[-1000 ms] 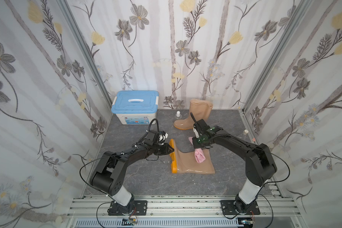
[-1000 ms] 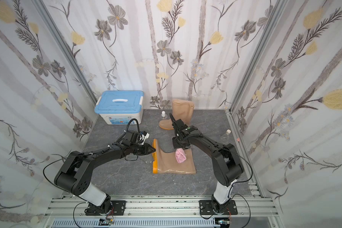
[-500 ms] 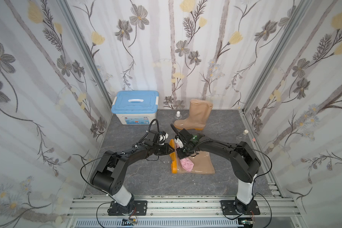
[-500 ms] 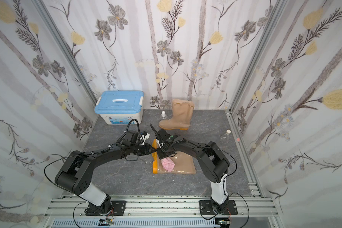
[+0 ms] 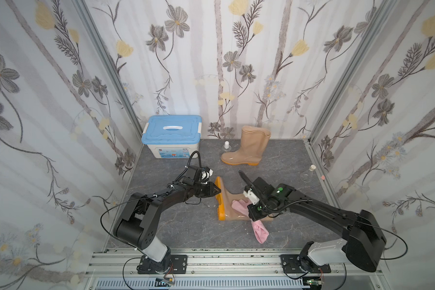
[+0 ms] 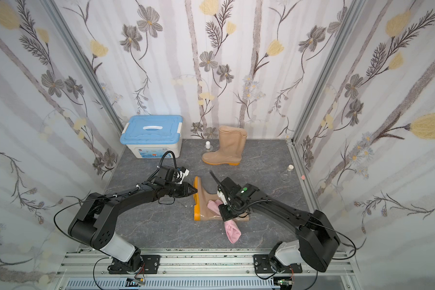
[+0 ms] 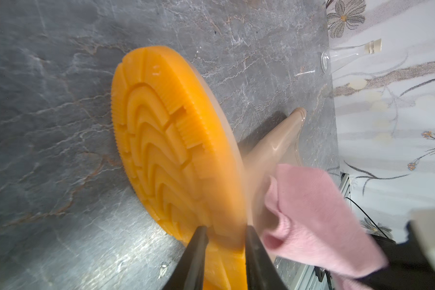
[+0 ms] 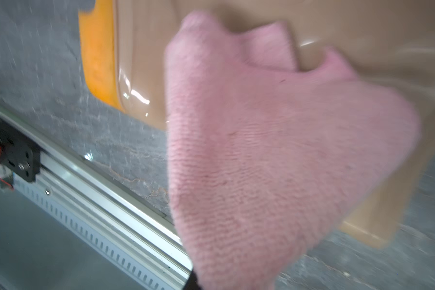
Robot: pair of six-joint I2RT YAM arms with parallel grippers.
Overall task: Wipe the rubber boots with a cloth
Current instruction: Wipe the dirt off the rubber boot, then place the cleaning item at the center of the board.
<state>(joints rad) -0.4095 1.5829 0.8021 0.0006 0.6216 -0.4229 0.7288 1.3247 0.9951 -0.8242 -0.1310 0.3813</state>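
A lying boot (image 5: 228, 200) is seen on its side on the grey table (image 5: 186, 226), with its orange sole turned toward the left arm. In both top views its shaft is largely covered by the right arm's wrist. The left gripper (image 7: 225, 229) is clamped on the edge of that sole, one finger on the tread face and the other on the tan side. In the left wrist view the fingers are cut off by the frame edge and the boot's upper is smeared by blur. The right gripper (image 5: 253, 216) is pressed together on the cloth (image 5: 259, 230), but its fingers are buried. Only a dark sliver is shown at the edge of the right wrist view, which is mostly filled by blurred pink. One fold is laid on the boot's tan side and the rest is hung past the shaft toward the front rail (image 5: 211, 258). Whether that end touches the table cannot be told. A standing boot (image 5: 248, 148) is seen upright near the back wall, well apart, with a small bottle (image 5: 226, 147) just beside its toe. A blue-lidded box (image 5: 171, 130) is placed in the back left corner, and a glass flask (image 5: 307, 174) near the right wall.
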